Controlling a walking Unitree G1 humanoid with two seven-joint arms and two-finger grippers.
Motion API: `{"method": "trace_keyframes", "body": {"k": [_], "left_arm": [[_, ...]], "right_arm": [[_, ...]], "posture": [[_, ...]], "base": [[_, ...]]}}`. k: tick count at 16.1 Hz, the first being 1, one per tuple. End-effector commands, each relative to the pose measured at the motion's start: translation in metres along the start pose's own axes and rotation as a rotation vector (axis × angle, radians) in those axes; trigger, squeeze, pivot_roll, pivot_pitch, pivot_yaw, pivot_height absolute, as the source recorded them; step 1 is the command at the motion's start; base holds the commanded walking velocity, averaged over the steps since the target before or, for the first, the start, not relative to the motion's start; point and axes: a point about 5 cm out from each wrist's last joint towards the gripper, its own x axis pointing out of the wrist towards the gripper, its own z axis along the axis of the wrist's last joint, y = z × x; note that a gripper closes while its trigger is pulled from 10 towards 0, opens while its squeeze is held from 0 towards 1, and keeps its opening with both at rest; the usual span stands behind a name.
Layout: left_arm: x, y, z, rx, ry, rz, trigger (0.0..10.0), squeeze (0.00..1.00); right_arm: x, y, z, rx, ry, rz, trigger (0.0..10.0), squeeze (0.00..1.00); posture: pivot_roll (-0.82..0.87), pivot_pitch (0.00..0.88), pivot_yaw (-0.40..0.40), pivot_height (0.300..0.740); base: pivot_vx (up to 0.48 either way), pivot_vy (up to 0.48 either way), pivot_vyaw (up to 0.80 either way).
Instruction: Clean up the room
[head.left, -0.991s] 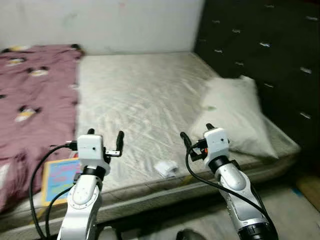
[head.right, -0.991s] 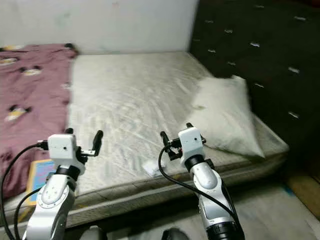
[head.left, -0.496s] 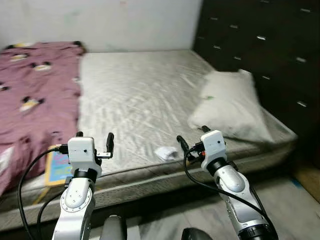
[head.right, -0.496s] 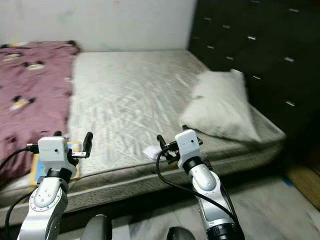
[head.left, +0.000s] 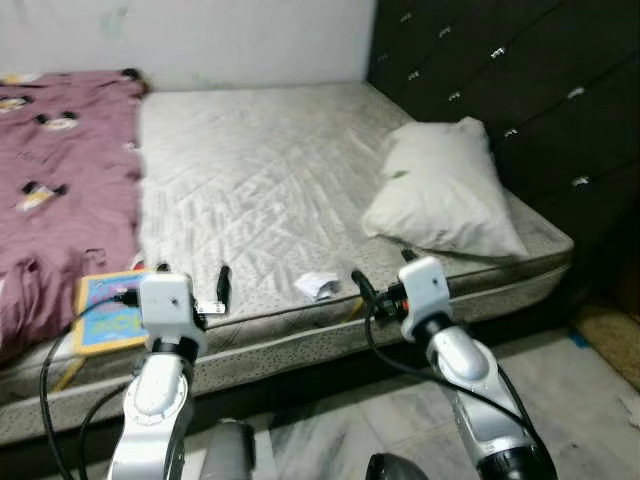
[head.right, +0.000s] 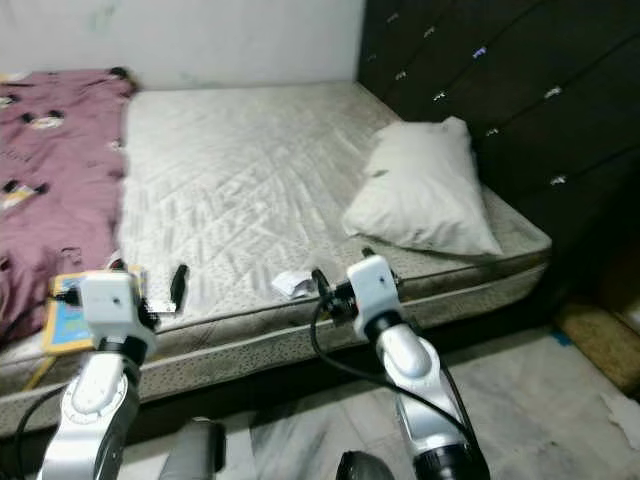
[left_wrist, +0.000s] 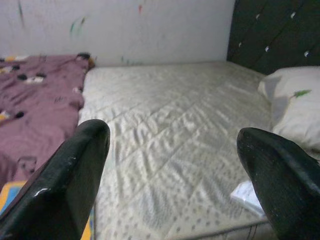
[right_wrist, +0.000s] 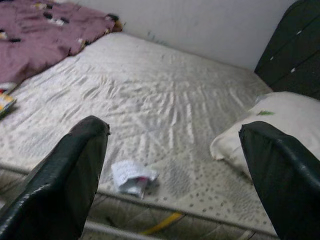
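Both grippers hover released, fingers spread, at the bed's near edge: left gripper (head.left: 192, 283) by a colourful book (head.left: 108, 312), right gripper (head.left: 381, 272) just right of crumpled paper (head.left: 316, 285) on the mattress (head.left: 250, 190). A pillow (head.left: 445, 190) lies far right; a maroon blanket (head.left: 55, 180) covers the left.

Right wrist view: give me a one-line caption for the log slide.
Open right gripper faces the bare mattress, framing a crumpled paper near its edge, white pillow beside.
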Motion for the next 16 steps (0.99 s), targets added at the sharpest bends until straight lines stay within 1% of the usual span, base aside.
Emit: {"method": "trace_keyframes", "body": {"k": [1,4,6,9,16], "left_arm": [[0.0040,0.0001,0.0063,0.009,-0.022,-0.005,10.0,0.00],[0.0039,0.0024,0.0078,0.016,-0.023,0.006,10.0,0.00],[0.0030,0.0024,0.0086,0.015,-0.028,-0.008,10.0,0.00],[0.0034,-0.0005,0.0101,-0.001,-0.036,-0.028,10.0,0.00],[0.0043,-0.0032,0.0100,-0.009,-0.033,-0.039,10.0,0.00]], "right_arm": [[0.0017,-0.0011,0.0029,-0.014,-0.007,0.000,10.0,0.00],[0.0024,0.0012,0.0033,-0.027,-0.008,0.016,10.0,0.00],[0.0026,0.0035,0.0039,-0.038,-0.014,0.032,10.0,0.00],[0.0028,0.0064,0.0057,-0.039,-0.025,0.052,10.0,0.00],[0.0027,0.0055,0.0049,-0.030,-0.023,0.049,10.0,0.00]], "posture": [[0.01,0.037,-0.069,0.635],[0.01,0.039,-0.069,0.635],[0.02,0.041,-0.068,0.635],[0.01,0.044,-0.067,0.635],[0.01,0.044,-0.066,0.635]], "base": [[0.000,0.000,0.00],[0.000,0.000,0.00],[0.000,0.000,0.71],[0.385,0.000,0.80],[0.405,0.000,0.00]]}}
